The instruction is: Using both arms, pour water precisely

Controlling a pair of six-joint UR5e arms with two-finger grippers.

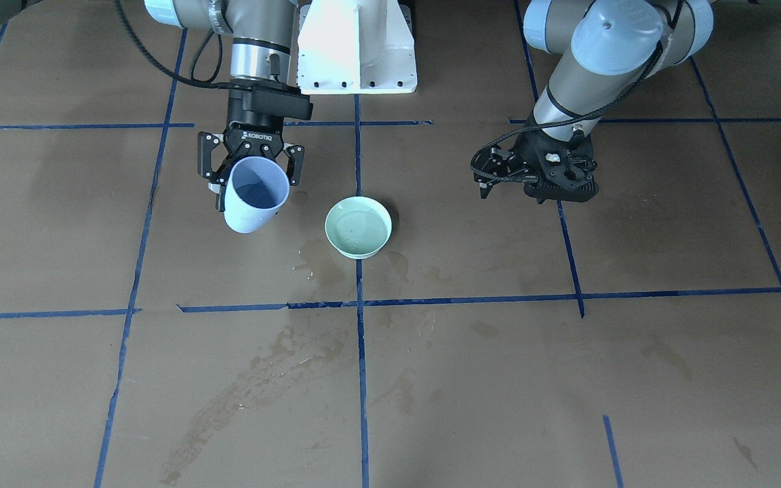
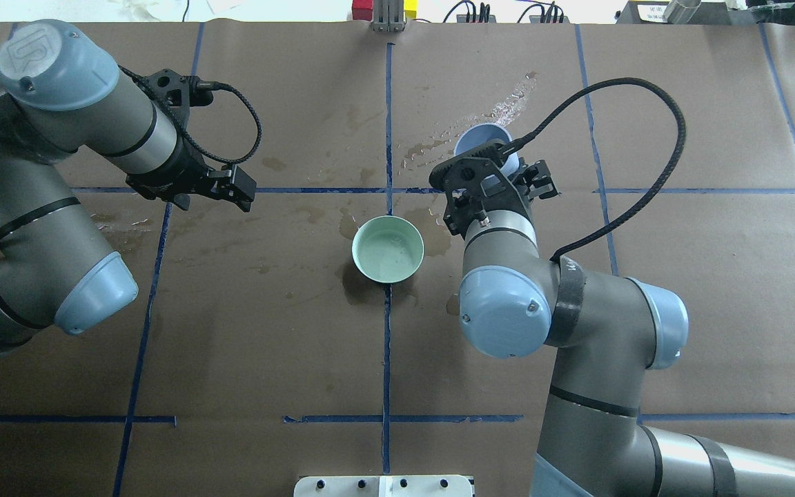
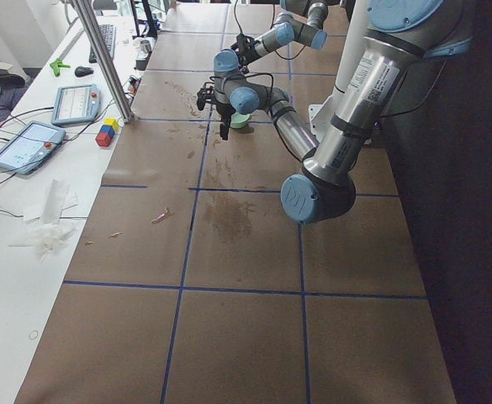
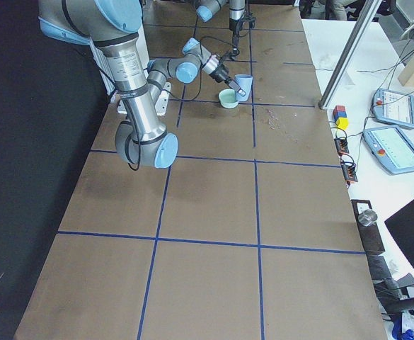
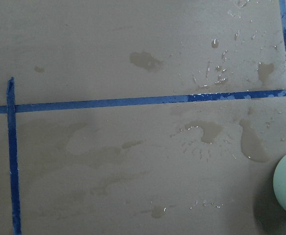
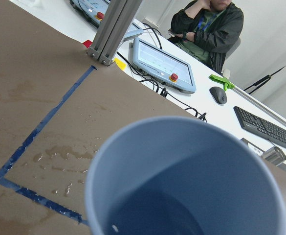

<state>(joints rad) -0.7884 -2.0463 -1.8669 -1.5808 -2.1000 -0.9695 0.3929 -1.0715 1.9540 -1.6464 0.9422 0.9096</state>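
Right end effector (image 1: 253, 184) pinches a tilted blue cup (image 1: 252, 203) near the green bowl (image 1: 358, 228), wet patches (image 1: 323, 266) around.

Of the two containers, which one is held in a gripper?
The pale blue cup, gripped by the right gripper; the green bowl stands free on the table.

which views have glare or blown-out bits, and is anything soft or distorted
Front-facing view: the white boxy pedestal is blown out. Left wrist view: water drops on the brown paper table cover glint. Right wrist view: the pale blue plastic cup looms large, close to the lens.
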